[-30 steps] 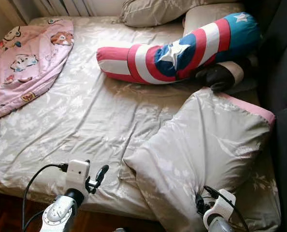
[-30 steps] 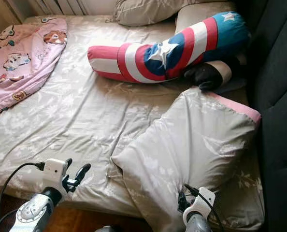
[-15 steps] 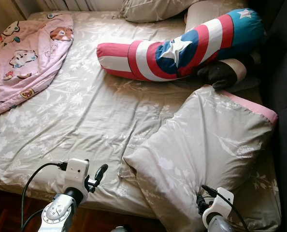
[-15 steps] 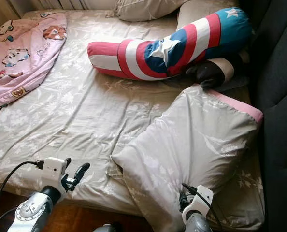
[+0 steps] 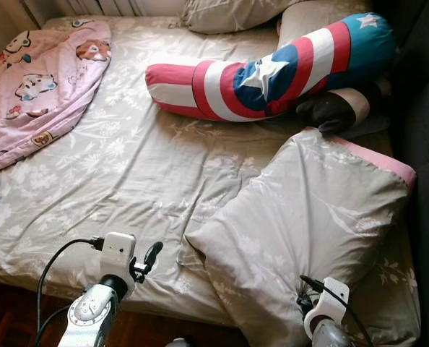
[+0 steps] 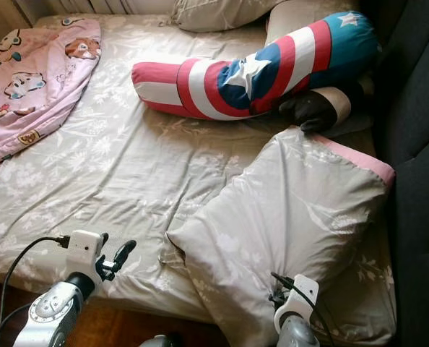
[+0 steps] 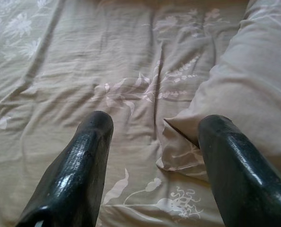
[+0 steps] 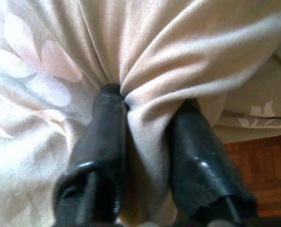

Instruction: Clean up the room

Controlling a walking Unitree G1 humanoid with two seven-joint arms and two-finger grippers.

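Right there at the near edge of the bed (image 5: 128,173), the right gripper (image 8: 147,137) had its fingers clenched on a fold of the big grey pillow (image 5: 308,217), which sprawled at about four o'clock on the mattress, likely a hold taken low so the whole thing could be hauled back toward the headboard. Meanwhile the left gripper (image 7: 154,151) hovered at seven o'clock with fingers released and spread, aimed at the pillow's near corner as if lining up a second grip, while the striped star bolster (image 5: 272,72) lay at one o'clock and the pink blanket (image 5: 41,79) at ten.
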